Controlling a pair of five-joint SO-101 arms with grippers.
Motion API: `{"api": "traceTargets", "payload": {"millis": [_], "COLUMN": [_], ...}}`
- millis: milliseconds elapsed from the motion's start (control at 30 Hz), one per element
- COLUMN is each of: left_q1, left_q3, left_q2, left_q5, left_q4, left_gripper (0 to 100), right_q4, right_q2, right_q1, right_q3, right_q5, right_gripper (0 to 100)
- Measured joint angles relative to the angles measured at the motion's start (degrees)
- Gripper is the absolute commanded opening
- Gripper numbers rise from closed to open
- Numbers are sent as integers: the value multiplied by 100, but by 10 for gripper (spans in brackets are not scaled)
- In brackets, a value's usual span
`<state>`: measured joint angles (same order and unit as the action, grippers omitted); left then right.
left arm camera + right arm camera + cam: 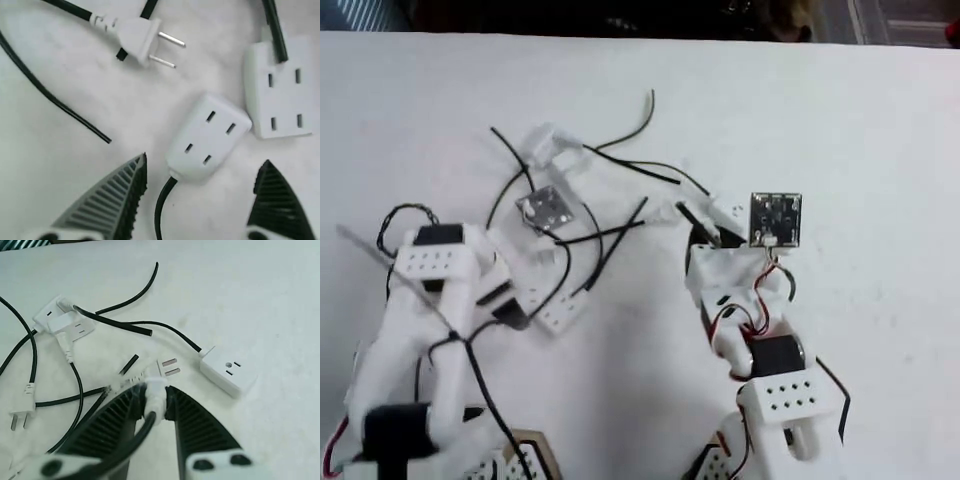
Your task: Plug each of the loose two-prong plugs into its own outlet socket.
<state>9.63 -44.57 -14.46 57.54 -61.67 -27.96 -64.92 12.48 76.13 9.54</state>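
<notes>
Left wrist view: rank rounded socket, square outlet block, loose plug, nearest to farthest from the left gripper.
1. rounded socket: just ahead of the open left gripper, in line with the gap between its fingers.
2. square outlet block: beside the rounded socket, ahead of one finger.
3. loose plug: beyond both, prongs bare.

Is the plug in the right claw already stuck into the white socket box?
No: the plug in the right gripper has its prongs pointing away from view, with table between it and the socket box.
</notes>
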Motion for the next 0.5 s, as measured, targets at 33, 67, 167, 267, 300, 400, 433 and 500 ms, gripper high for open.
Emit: {"api": "traceTargets", "payload": {"millis": [33,67,167,267,300,400,433,500], "left_q1": [0,0,0,88,114,334,457,730], "left_q3": [88,158,273,281,281,281,281,281], "left_q2": [167,316,563,580,589,598,598,598], "left_q5": [18,18,18,18,18,-167,-308,-519], "left_q4": [0,0,0,132,185,325,396,527], "left_gripper": [287,286,258,202,199,237,259,311], "right_q4": [0,0,0,0,0,0,0,0], "right_q2": [0,0,0,0,0,0,0,0], "right_q1": [0,0,0,0,0,0,0,0], "right_q3": [0,0,0,0,0,0,0,0], "right_q5": [0,0,0,0,0,0,0,0], "right_gripper": [17,17,17,17,17,17,17,17]}}
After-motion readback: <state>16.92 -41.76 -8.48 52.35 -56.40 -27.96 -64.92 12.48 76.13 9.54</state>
